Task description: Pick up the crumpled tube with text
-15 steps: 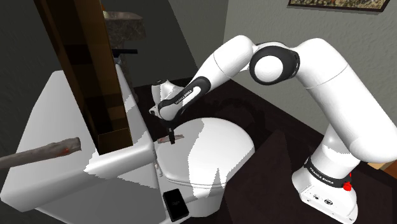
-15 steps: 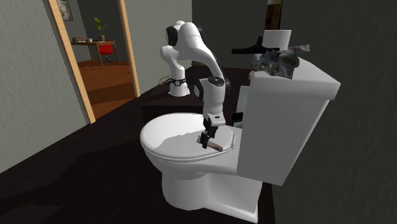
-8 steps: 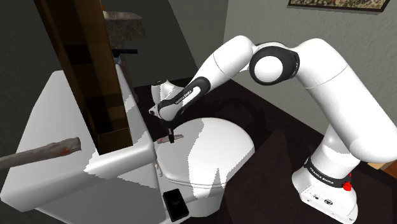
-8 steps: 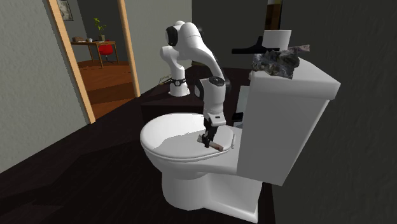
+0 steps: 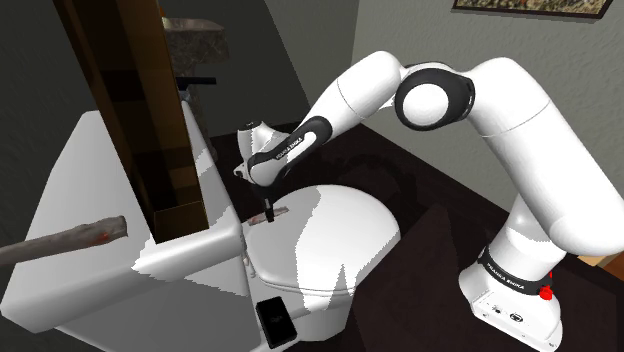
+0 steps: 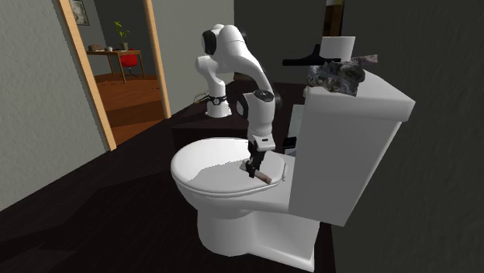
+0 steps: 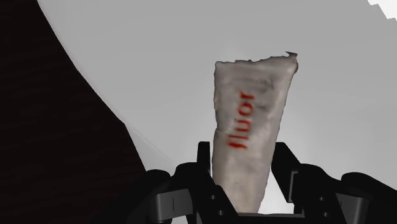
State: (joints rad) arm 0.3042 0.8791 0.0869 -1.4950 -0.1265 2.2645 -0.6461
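The gripper (image 7: 242, 153) points down over the white toilet lid (image 5: 340, 240), at the lid's rear edge close to the tank (image 6: 349, 147). Its two black fingers (image 7: 203, 159) are closed against the narrow end of the crumpled tube (image 7: 251, 127), one on each side, gripping it. The tube is pale grey with red lettering reading "fluor"; its wide, ragged end extends away from the fingers above the lid. In the second exterior view the tube (image 6: 264, 177) projects from the gripper (image 6: 251, 171) toward the tank. Whether it clears the lid cannot be determined.
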